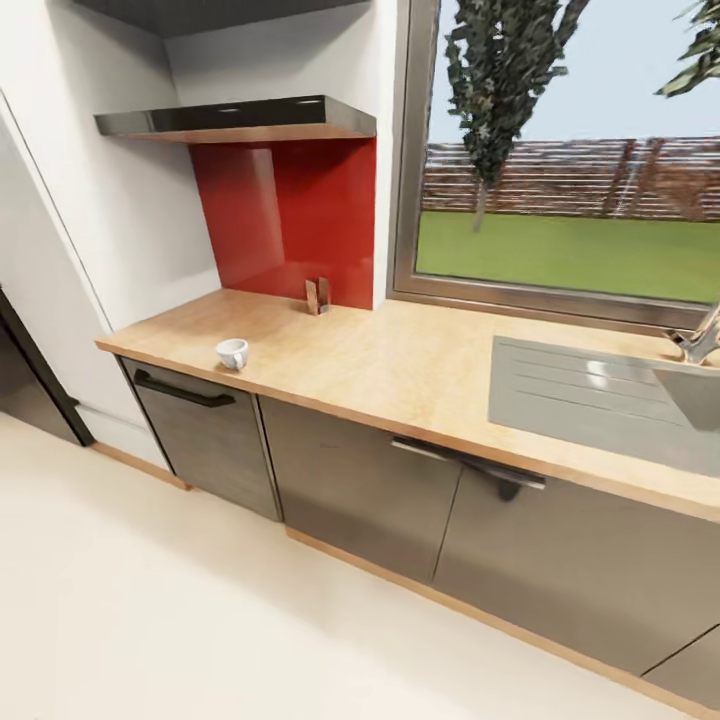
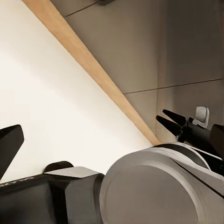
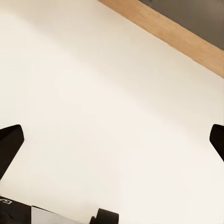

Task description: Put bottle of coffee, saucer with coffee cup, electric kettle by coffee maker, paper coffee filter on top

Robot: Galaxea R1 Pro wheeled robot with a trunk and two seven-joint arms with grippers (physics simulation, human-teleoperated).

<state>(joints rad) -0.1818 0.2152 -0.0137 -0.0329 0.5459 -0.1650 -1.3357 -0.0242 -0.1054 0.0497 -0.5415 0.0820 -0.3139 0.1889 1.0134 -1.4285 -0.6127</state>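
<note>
Still, the coffee station is hardly beginning.
Only the coffee cup (image 1: 232,352) and a small wooden holder are standing on the desk (image 1: 400,370); both hands are hanging released, grasping nothing.

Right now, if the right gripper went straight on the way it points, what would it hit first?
The pale floor. The right gripper points down with its fingers spread wide, and between them nothing lies in the way before the floor. The wooden plinth sits off to one side of that line; depth is hard to judge.
</note>
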